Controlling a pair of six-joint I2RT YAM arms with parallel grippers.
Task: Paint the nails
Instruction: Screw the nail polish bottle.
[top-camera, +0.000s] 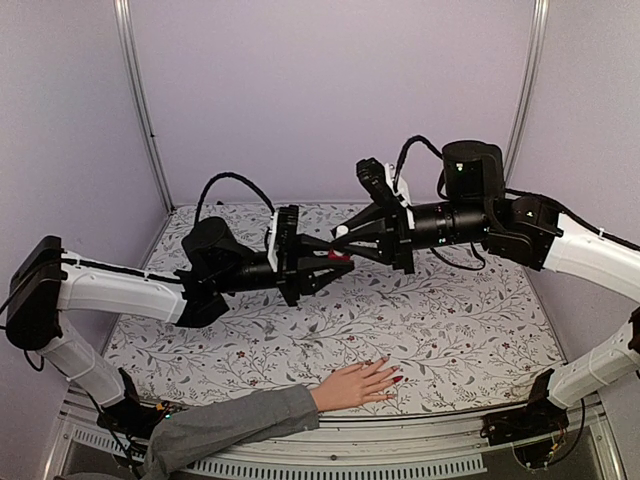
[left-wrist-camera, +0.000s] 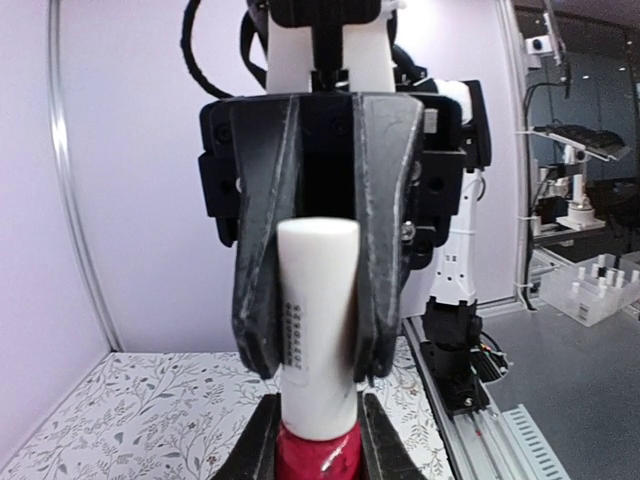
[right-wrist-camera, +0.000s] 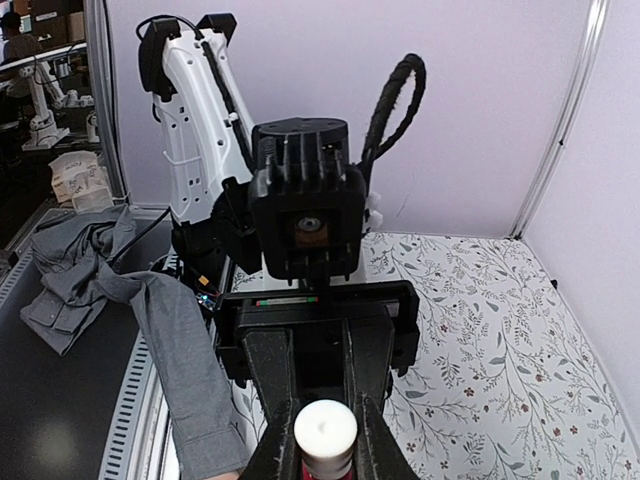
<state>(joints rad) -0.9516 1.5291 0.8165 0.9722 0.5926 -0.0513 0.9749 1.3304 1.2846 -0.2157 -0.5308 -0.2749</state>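
Bottle (left-wrist-camera: 318, 458) sits clamped in left gripper (left-wrist-camera: 318, 408), right gripper (left-wrist-camera: 315, 365) pinching its cap (left-wrist-camera: 318, 300) for unscrewing, raised well behind the nails (top-camera: 390, 375).

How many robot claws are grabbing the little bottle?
2. The left gripper holds the red bottle by its body, and the right gripper pinches its white cap. Neither is hidden.
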